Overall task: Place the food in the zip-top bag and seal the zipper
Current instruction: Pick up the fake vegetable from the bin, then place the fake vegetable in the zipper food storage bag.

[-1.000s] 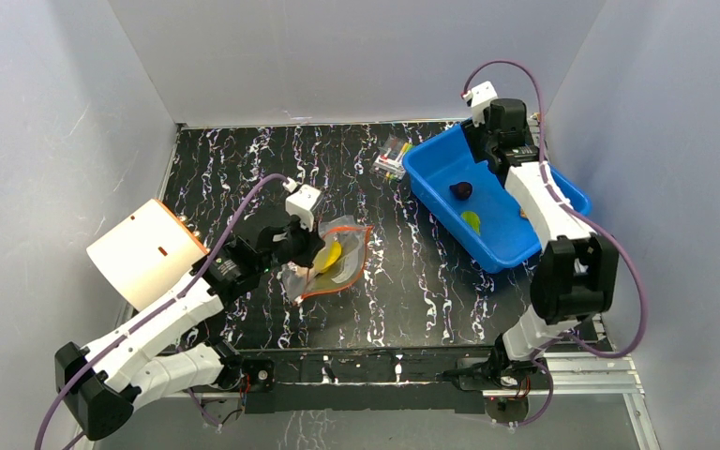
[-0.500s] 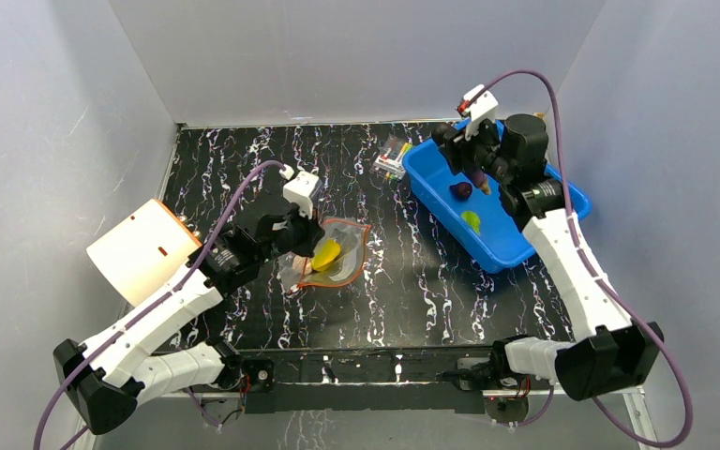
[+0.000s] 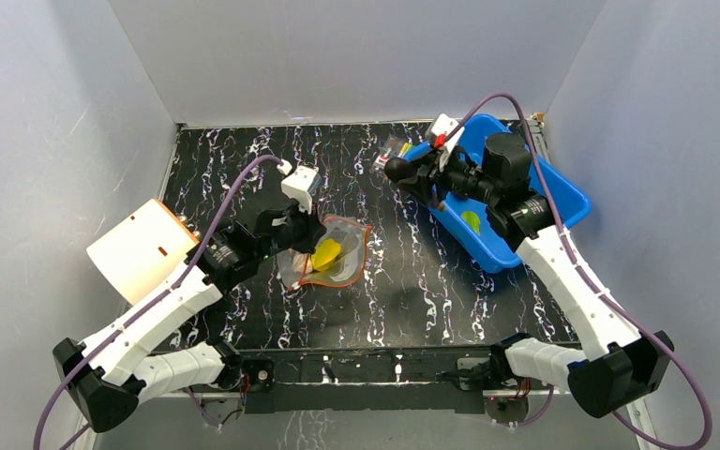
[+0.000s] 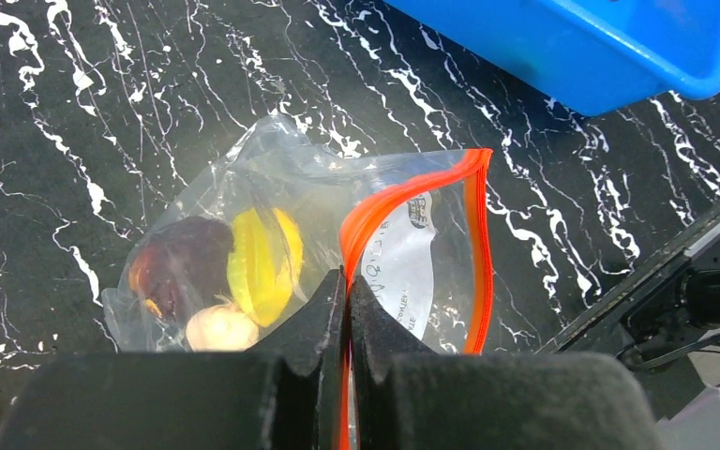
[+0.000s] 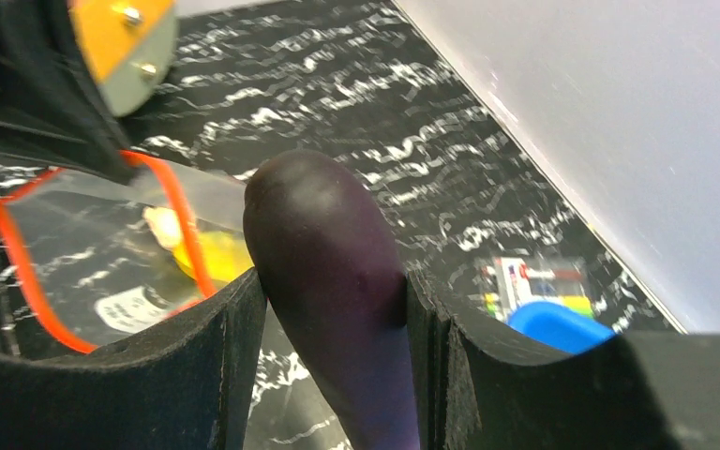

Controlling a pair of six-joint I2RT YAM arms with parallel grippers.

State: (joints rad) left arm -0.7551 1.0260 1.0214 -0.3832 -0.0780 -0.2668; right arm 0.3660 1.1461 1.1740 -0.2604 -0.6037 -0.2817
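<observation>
R tool (image 5: 330, 295) pinching eggplant (image 5: 319, 225) mid-air, L tool (image 4: 347, 291) pressed shut on bag (image 4: 262, 187) zipper (image 4: 477, 234) edge

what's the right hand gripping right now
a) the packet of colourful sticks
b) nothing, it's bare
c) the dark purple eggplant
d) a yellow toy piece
C: the right wrist view shows the dark purple eggplant clamped between the two fingers of the right hand, held up above the table.
</observation>
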